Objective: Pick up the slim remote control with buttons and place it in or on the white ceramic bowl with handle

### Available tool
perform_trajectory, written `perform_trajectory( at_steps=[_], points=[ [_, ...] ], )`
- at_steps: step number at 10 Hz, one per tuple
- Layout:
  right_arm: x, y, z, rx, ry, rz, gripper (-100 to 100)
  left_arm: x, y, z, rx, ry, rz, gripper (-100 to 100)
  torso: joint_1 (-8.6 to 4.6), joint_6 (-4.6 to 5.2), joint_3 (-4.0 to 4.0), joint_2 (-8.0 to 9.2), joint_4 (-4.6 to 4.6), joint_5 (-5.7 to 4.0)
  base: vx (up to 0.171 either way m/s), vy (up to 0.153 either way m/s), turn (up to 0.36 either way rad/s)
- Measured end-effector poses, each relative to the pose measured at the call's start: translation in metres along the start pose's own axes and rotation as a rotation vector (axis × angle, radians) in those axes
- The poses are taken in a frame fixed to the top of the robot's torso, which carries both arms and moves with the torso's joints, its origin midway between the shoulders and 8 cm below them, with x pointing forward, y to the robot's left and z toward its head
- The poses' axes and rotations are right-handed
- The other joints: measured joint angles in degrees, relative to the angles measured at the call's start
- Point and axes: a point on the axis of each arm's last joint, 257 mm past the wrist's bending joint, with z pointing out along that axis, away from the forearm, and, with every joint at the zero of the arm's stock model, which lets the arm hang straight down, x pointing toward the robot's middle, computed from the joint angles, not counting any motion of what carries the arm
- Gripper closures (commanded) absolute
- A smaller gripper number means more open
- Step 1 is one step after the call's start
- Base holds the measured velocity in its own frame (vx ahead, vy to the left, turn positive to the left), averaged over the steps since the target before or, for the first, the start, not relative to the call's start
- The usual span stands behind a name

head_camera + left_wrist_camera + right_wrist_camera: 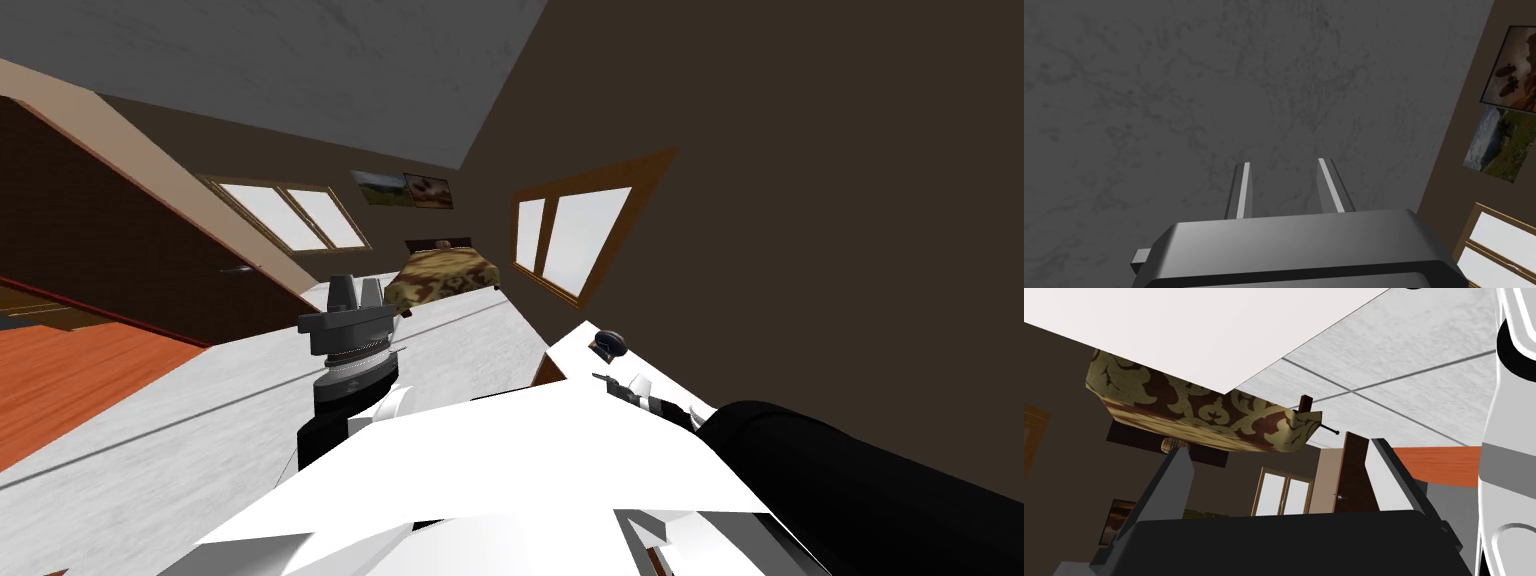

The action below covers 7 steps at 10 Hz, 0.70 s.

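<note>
The right pincer [1279, 445] is wide open near the white counter [575, 355]. The left pincer [357, 283] is open too, held up.

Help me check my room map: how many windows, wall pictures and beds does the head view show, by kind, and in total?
Windows: 2
Wall pictures: 2
Beds: 1
Total: 5
</note>
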Motion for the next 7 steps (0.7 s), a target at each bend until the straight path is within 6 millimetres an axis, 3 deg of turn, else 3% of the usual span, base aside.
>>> perform_trajectory(
  at_steps=[1, 2, 3, 5, 7],
  points=[
    [0.023, 0.001, -0.008, -0.028, 0.055, -0.036, -100, 0.0, 0.0, 0.0, 0.0, 0.0, 0.0, 0, -0.02, -0.05, -0.01, 0.0, 0.0, 0.0, -0.028, -0.044, 0.155],
    [0.034, 0.007, -0.014, -0.048, 0.086, -0.06, -100, 0.0, 0.0, 0.0, 0.0, 0.0, 0.0, 0, 0.0, 0.02, 0.0, 0.0, 0.0, 0.0, -0.034, -0.04, 0.284],
    [0.056, 0.017, -0.021, -0.079, 0.139, -0.093, -100, 0.0, 0.0, 0.0, 0.0, 0.0, 0.0, 0, 0.0, -0.04, 0.01, 0.01, 0.0, 0.0, -0.048, -0.061, 0.465],
    [0.091, 0.026, -0.042, -0.138, 0.241, -0.168, -100, 0.0, 0.0, 0.0, 0.0, 0.0, 0.0, 0, -0.08, 0.04, 0.02, 0.03, 0.01, -0.03, -0.038, -0.054, 0.162],
    [0.128, 0.034, -0.079, -0.214, 0.343, -0.248, -100, 0.0, 0.0, 0.0, 0.0, 0.0, 0.0, 0, -0.06, -0.05, 0.01, 0.03, 0.01, 0.01, -0.047, -0.046, 0.265]
  ],
)
